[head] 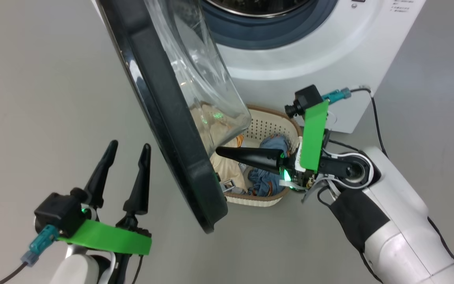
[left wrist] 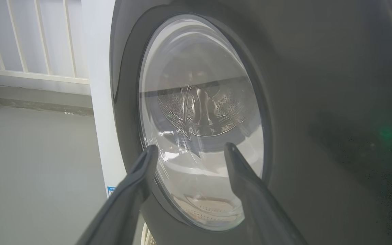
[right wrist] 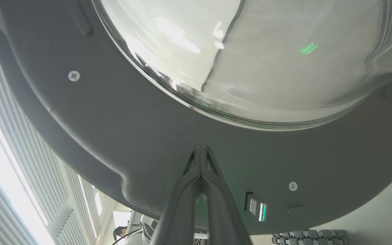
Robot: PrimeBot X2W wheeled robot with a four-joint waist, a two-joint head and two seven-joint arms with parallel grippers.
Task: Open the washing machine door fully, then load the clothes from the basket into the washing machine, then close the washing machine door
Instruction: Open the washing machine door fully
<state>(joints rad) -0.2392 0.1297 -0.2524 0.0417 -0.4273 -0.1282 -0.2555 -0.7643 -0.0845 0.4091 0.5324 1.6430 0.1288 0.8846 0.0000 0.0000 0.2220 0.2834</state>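
Note:
The washing machine (head: 309,59) stands at the top of the head view. Its door (head: 164,118) is swung out toward me and seen nearly edge-on, with the glass bowl (head: 195,71) bulging to the right. Behind the door, the basket (head: 274,114) sits on the floor holding the clothes: a cream garment (head: 227,165) and a blue one (head: 264,181). My right gripper (head: 219,151) is shut with nothing in it, its tip at the door's grey inner face (right wrist: 148,136). My left gripper (head: 129,148) is open, left of the door, facing its outer glass (left wrist: 199,102).
Grey floor lies all around. A black cable (head: 376,118) runs from my right wrist camera back along my right arm. In the left wrist view, a white railing (left wrist: 29,51) stands behind the machine.

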